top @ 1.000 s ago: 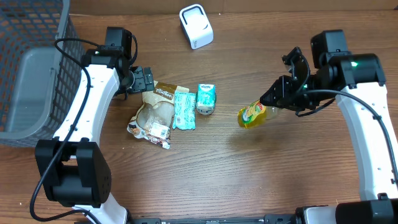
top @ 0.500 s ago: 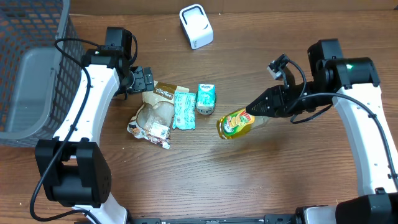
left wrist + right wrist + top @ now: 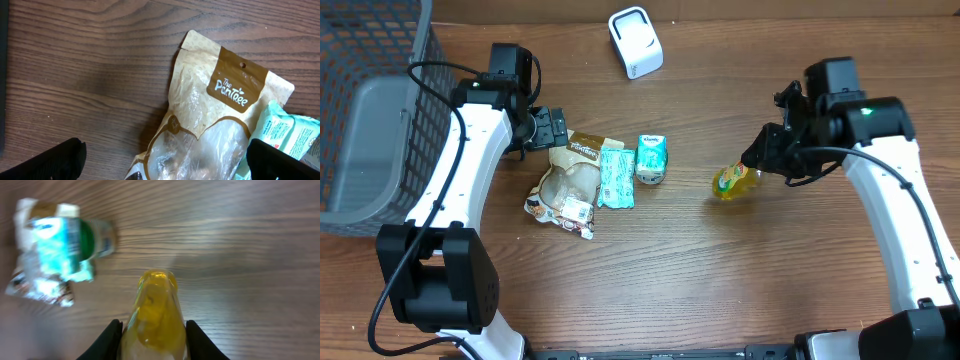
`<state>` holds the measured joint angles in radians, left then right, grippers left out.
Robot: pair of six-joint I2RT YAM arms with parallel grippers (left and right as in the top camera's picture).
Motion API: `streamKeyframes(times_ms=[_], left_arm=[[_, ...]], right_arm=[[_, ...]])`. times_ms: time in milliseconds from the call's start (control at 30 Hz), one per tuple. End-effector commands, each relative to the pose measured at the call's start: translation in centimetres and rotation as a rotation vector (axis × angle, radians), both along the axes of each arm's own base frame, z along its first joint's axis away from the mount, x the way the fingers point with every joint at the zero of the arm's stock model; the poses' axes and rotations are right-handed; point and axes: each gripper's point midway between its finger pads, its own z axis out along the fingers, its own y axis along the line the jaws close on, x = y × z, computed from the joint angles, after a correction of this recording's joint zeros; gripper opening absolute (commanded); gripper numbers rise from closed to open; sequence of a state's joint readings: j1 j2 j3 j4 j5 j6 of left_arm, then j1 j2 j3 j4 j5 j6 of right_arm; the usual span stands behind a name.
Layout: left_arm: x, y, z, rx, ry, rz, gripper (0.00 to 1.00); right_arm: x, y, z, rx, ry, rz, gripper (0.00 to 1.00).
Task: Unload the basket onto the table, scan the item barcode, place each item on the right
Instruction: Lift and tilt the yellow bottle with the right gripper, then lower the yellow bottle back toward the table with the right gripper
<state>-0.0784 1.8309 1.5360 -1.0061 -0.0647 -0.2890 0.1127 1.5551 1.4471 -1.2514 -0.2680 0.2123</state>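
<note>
My right gripper [image 3: 757, 163] is shut on a yellow bottle [image 3: 733, 183] with a green and red label, held above the table right of centre. In the right wrist view the yellow bottle [image 3: 155, 311] fills the gap between the black fingers [image 3: 111, 339]. The white barcode scanner [image 3: 635, 42] stands at the back of the table. My left gripper [image 3: 552, 128] is open, hovering over the top of a brown and clear snack pouch [image 3: 570, 180]. The same pouch [image 3: 210, 120] lies between its fingertips [image 3: 52, 160] in the left wrist view.
Beside the pouch lie a teal wipes packet [image 3: 615, 174] and a small teal carton [image 3: 651, 158]. A dark wire basket [image 3: 405, 100] with a grey bin [image 3: 375, 150] sits at the left edge.
The right arm swung the yellow bottle left toward the centre, then pulled it back right and tipped it more end-on. The left arm has stayed still.
</note>
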Motion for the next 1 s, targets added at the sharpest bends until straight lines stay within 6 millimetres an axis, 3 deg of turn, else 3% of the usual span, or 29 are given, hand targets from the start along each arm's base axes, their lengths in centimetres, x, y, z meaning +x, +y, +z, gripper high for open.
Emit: streamKeyframes(times_ms=[0, 333, 567, 967], left_arm=[[0.3, 0.1, 0.7, 0.003, -0.020, 0.004, 1.00], [0.3, 0.1, 0.7, 0.003, -0.020, 0.004, 1.00], [0.3, 0.1, 0.7, 0.003, -0.020, 0.005, 1.00], [0.3, 0.1, 0.7, 0.003, -0.020, 0.004, 1.00]], right_arm=[[0.4, -1.3, -1.6, -0.157, 0.001, -0.176, 0.21], [0.8, 1.2, -4.3, -0.254, -0.070, -0.172, 0.21], [0.8, 0.9, -5.6, -0.270, -0.051, -0.195, 0.24], [0.8, 0.6, -6.0, -0.291, -0.045, -0.203, 0.24]])
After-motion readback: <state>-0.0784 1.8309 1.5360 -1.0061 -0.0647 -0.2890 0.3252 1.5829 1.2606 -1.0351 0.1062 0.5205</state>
